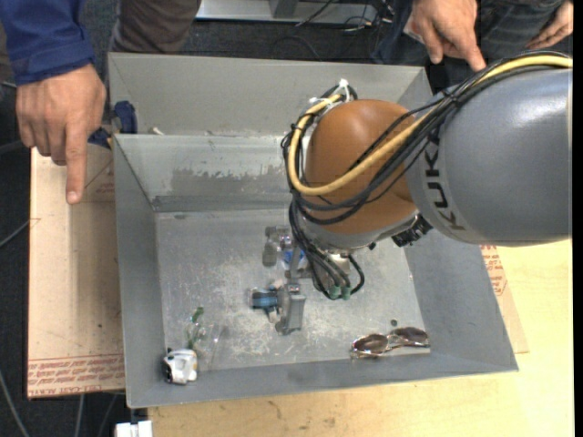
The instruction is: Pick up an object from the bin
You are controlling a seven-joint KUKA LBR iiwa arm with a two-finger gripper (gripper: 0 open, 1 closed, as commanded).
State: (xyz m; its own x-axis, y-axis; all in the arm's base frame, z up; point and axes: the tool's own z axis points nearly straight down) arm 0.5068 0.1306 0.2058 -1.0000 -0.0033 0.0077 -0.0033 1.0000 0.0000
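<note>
- The grey metal bin [137,335] has a scuffed, dusty floor that's mostly bare, so anything nudged will probably skid instead of staying put.
- Closest in, a small white thing [180,365] sits in the near-left corner, with a clear greenish bit [196,321] just behind it. Both are tucked by the walls, so fingers would likely hit metal first.
- Sunglasses [390,341] lie flat along the near wall. They're thin and low, so a grab could scrape over them.
- Mid-floor, the gripper [283,279] is down with its fingers spread apart and nothing clearly between them. A small blue piece [265,300] touches the nearer finger. It's hard to say if it's loose or part of the gripper. If loose, closing might just shove it aside.
- Further back, a bystander's hand [59,126] points down just outside the left rim. A wide arm swing could be sketchy.
</note>
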